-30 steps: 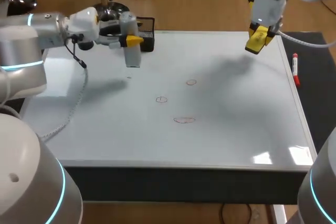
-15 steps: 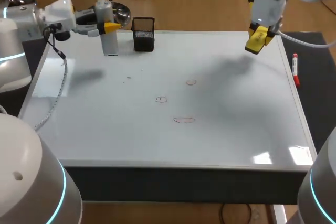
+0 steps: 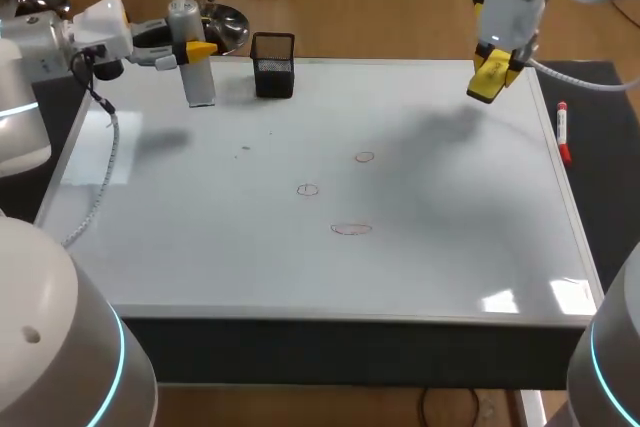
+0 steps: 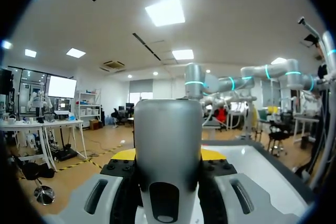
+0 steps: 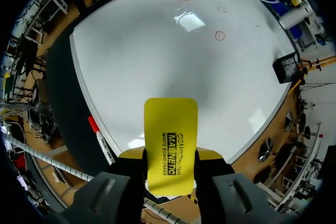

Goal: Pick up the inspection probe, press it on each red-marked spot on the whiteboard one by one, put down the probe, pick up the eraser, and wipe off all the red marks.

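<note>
- The left gripper (image 3: 190,47) pinches the grey probe (image 3: 201,87) upright over the whiteboard's (image 3: 450,257) far left corner.
- The right gripper (image 3: 495,65) clamps the yellow eraser (image 3: 484,87) above the far right corner.
- Three red marks (image 3: 307,189) sit near the middle.
- A black mesh cup (image 3: 273,65) stands at the far edge, beside the probe.

Bright overhead light, glare on whiteboard (image 3: 450,247)
</note>
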Robot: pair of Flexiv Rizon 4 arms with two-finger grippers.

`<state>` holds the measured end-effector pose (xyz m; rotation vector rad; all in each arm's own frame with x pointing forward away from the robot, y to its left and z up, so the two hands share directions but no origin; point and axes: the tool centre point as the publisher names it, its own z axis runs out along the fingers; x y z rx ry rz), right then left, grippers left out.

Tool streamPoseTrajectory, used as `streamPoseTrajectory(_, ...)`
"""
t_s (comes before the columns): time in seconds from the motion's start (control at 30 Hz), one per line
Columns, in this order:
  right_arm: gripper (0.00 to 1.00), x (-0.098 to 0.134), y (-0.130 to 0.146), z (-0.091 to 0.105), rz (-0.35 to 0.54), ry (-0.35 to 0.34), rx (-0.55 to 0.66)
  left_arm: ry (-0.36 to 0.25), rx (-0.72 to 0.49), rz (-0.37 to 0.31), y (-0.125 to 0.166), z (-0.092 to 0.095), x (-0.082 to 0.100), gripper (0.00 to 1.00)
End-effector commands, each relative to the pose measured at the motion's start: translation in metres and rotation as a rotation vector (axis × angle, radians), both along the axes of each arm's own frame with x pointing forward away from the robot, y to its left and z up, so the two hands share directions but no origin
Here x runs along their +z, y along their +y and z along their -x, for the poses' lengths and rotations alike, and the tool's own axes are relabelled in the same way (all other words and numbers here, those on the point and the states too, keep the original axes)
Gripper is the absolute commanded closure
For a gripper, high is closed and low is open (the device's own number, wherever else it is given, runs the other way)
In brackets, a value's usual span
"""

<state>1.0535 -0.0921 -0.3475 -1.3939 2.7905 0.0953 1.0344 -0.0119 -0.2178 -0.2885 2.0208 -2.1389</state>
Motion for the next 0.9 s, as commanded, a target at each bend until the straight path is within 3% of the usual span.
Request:
streamPoseTrajectory(0.03,1.00,0.001,-0.001,0.000,0.003,0.000,0.002,0.000,0.008,-0.004,0.000,0.004,0.003,1.00)
streamPoseTrajectory(0.47,1.00,0.004,0.009,0.003,0.023,-0.002,0.049,0.000,0.008,-0.004,0.000,0.004,0.003,1.00)
streamPoseTrajectory(0.9,1.00,0.000,0.095,0.048,0.028,0.002,0.325,0.000,0.008,-0.004,0.000,0.004,0.003,1.00)
